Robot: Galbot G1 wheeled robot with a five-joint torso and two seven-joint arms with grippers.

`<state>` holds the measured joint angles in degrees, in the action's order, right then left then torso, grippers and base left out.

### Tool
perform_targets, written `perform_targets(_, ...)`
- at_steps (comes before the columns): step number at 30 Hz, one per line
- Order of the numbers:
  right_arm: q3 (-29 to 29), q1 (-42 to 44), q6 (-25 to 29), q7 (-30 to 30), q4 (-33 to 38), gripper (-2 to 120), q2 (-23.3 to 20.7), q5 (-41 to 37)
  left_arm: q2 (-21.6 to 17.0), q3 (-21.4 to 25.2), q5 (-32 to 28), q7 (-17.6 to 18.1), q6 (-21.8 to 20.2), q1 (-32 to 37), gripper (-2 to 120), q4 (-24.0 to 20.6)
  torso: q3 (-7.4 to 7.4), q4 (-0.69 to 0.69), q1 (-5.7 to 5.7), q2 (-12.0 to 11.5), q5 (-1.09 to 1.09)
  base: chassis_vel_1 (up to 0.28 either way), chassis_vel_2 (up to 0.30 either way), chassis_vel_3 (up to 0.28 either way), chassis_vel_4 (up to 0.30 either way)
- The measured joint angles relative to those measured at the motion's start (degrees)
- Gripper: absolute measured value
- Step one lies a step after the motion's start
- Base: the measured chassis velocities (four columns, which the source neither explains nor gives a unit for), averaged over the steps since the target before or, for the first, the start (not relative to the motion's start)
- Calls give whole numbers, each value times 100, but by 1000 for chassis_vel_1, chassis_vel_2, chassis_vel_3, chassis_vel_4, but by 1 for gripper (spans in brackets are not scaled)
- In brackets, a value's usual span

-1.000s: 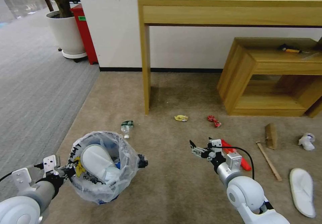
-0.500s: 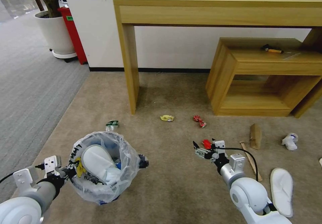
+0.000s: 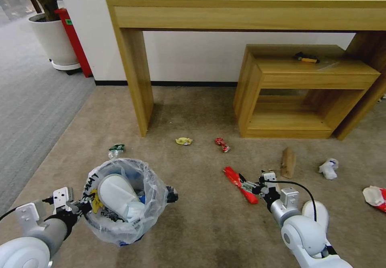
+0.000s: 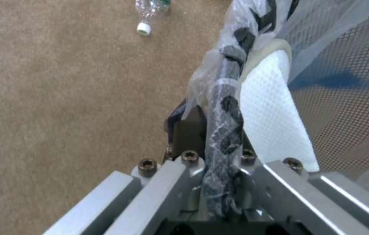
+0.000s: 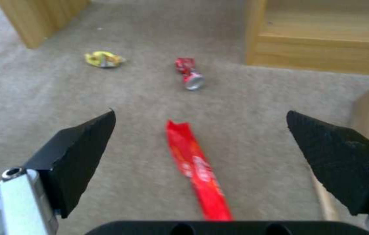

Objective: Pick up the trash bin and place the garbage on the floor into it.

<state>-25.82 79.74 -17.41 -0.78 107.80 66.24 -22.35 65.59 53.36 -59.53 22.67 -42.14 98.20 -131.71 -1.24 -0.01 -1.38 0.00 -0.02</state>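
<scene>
The left gripper (image 3: 82,207) clamps the rim of the trash bin (image 3: 124,199), held above the floor (image 3: 193,219), while the right gripper (image 5: 202,156), jaws spread wide, reaches low over a long red wrapper (image 5: 197,169) right of the bin, which the left wrist view leaves out.

Left claw (image 3: 82,206) clamped at lower left, arm raised; right claw (image 3: 244,184) reaches forward low, its fingers spread wide
</scene>
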Motion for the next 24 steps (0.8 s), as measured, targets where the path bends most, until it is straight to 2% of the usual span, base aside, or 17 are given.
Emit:
perform_targets(6,-103,-32,52,145,-180,100,-80,-32,16,303,-23,-138,0,182,0,92,0,0,-1,0,-2,-157,-163,159,155)
perform_targets(8,-140,-87,112,267,-350,100,-138,-79,42,527,43,-329,0,379,0,146,0,0,0,0,3,-112,-103,101,97)
perform_targets(17,-106,-269,202,843,-1033,100,-228,-200,182,1153,158,-802,0,869,0,240,0,1,0,0,-2,-21,-22,21,21)
perform_targets(20,51,-554,388,1187,-1707,100,-270,-126,264,1340,194,-972,0,1029,0,243,0,2,0,0,1,0,0,0,0)
perform_targets(21,51,-554,388,1187,-1707,100,-270,-126,264,1340,194,-972,0,1029,0,243,0,2,0,0,1,0,0,0,0)
perform_targets(24,351,-1020,508,1432,-2464,100,-252,-64,346,1390,210,-1013,0,1071,0,213,0,0,0,0,0,0,0,0,0)
